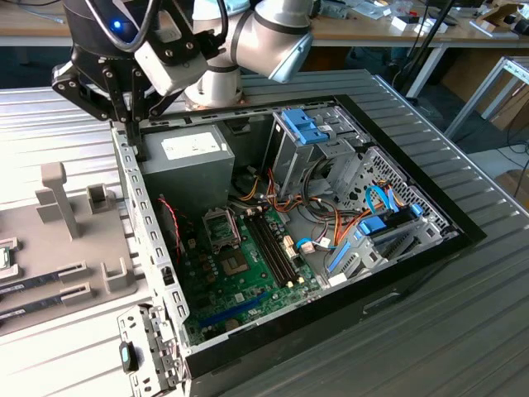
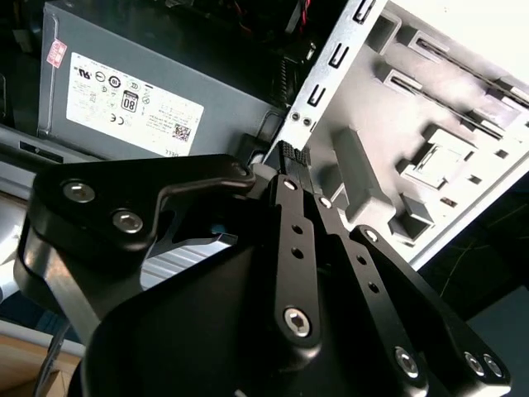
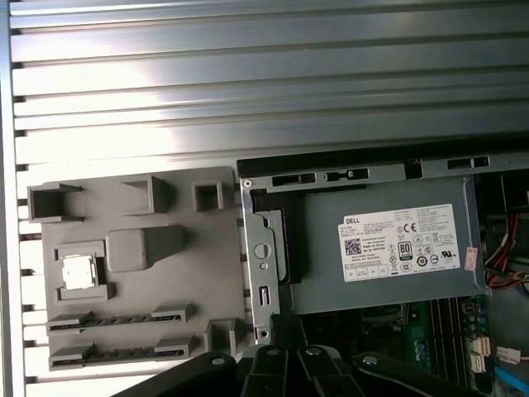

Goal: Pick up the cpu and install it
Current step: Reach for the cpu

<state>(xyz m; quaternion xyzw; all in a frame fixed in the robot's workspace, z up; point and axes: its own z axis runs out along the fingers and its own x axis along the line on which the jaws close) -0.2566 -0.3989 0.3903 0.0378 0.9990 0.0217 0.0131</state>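
Note:
The cpu point(image 3: 78, 271), a small silver square, lies in a pocket of the grey holder point(image 3: 140, 248) beside the open computer case. In the exterior view my gripper point(image 1: 131, 112) hangs over the case's side wall point(image 1: 136, 207), at the corner by the grey power supply point(image 1: 186, 161). It is shut, with nothing between its fingers; both wrist views show the fingers point(image 2: 289, 161) point(image 3: 285, 331) pressed together. The cpu is well off to one side of the gripper, across the holder. The motherboard's open socket point(image 1: 221, 227) sits inside the case, below the power supply.
The holder point(image 1: 74, 240) also carries long memory sticks point(image 3: 116, 318) and several raised blocks. Inside the case are a drive cage with a blue latch point(image 1: 302, 124), loose cables point(image 1: 331, 223) and the green motherboard point(image 1: 248, 281). The ridged metal table point(image 1: 463, 331) surrounds the case.

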